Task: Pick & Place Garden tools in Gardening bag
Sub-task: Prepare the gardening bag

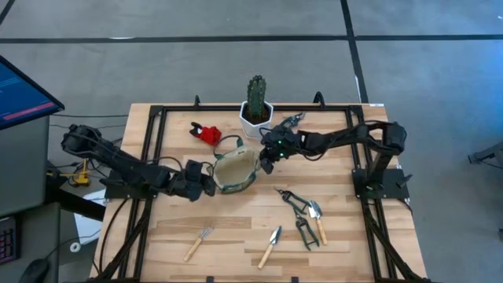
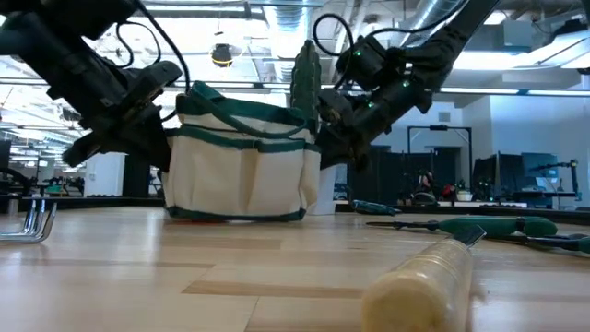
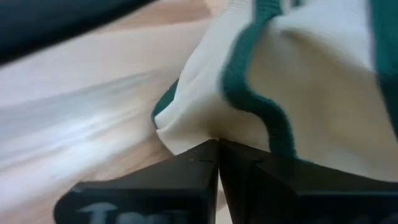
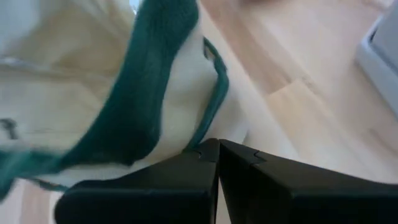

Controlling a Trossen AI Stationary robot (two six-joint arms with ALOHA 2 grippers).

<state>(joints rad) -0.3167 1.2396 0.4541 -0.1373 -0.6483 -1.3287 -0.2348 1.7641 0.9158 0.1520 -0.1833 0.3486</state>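
The cream gardening bag with green trim stands on its base mid-table, mouth up. My left gripper is shut at its left side and my right gripper is shut at its right side. Garden tools lie on the table. A red item is behind the bag. A wooden-handled fork, a trowel, dark shears and a second trowel are near the front. My left gripper pinches a fold of the bag's cream cloth beside the green trim, at the bag's left side. Its fingers slant down from the table's left. The bag stays upright with its base on the table. My right gripper pinches the bag's cream cloth next to a thin green trim at the right side, under a broad green band. Its fingers slant down from the table's right. The bag's base rests on the table.
A green cactus in a white pot stands just behind the bag, close to my right gripper. A black frame runs round the tabletop. Bare wood lies between the bag and the front tools.
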